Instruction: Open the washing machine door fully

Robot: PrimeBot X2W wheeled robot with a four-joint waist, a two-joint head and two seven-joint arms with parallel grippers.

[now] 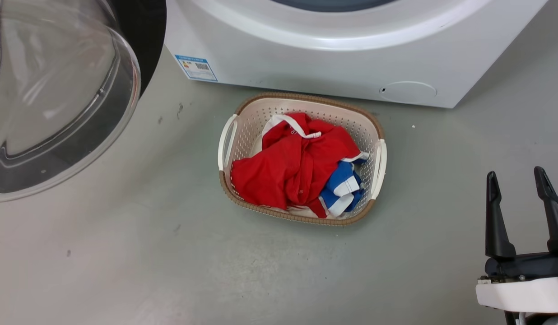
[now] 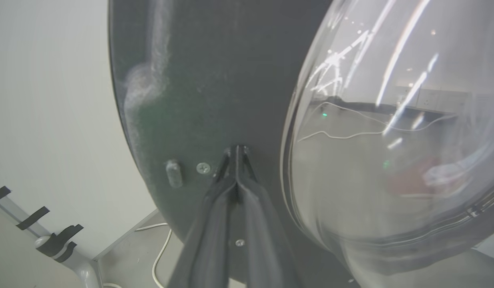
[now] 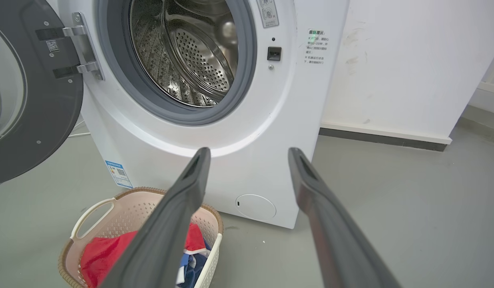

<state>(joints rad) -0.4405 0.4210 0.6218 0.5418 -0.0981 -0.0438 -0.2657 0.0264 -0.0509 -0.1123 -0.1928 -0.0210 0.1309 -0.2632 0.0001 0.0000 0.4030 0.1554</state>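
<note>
The washing machine door (image 3: 51, 104) stands swung open to the left of the white washing machine (image 3: 247, 132), held by its metal hinge (image 3: 81, 44). The steel drum (image 3: 191, 52) and grey gasket are exposed. In the head view the door's clear glass bowl (image 1: 58, 90) bulges at the upper left, beside the washing machine's front (image 1: 306, 63). My left gripper (image 2: 236, 151) is shut, its tips touching the door's black inner face (image 2: 215, 80) just left of the glass bowl (image 2: 391, 140). My right gripper (image 1: 516, 176) (image 3: 249, 154) hangs open and empty at the lower right, well clear of the door.
A cream basket (image 1: 301, 95) (image 3: 93, 206) with red and blue clothes sits on the grey floor in front of the machine. A white wall (image 3: 411, 60) with a skirting board stands right of the machine. A white cable (image 2: 161, 252) lies on the floor beyond the door.
</note>
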